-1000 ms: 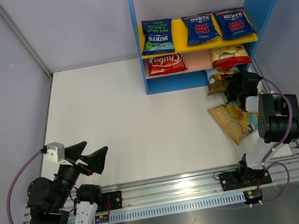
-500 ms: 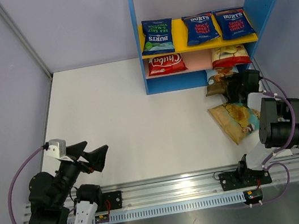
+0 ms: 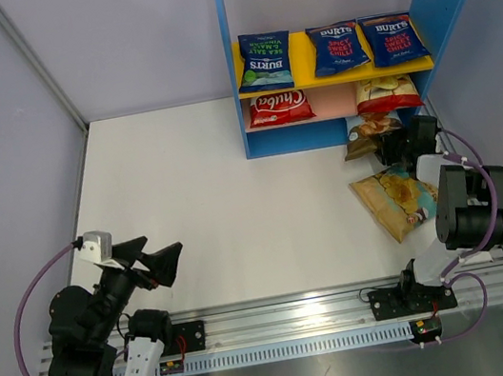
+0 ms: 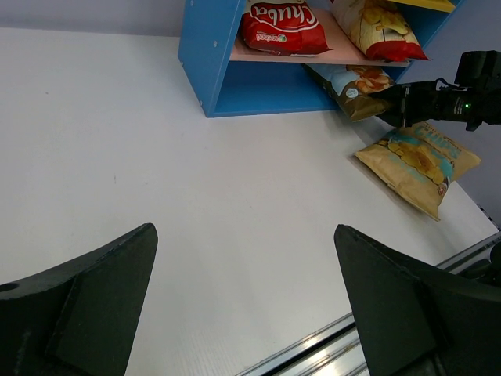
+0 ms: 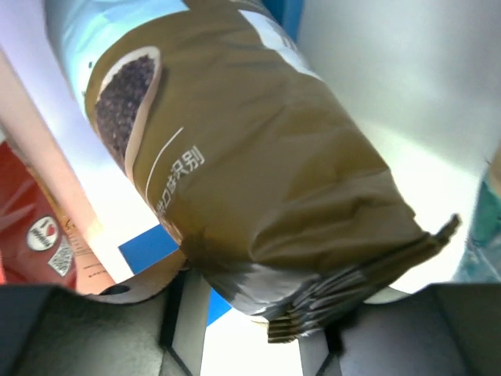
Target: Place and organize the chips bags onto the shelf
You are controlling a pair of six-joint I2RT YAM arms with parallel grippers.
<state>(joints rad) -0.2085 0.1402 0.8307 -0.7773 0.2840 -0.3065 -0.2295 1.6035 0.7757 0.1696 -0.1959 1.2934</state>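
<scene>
Farther toward shelf (image 3: 291,138) than a second ago: right gripper (image 4: 394,106), cassava bag (image 5: 258,180). Bag's far end hidden under pink board (image 4: 258,56), near end between fingers (image 5: 407,329); clamped or only touching, cannot tell. Right arm stretched low, far right. Left gripper (image 4: 244,229) spread wide, near left.

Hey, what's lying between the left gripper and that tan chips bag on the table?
Nothing: in the left wrist view, only bare white table stretches from the left gripper to the tan bag.
</scene>
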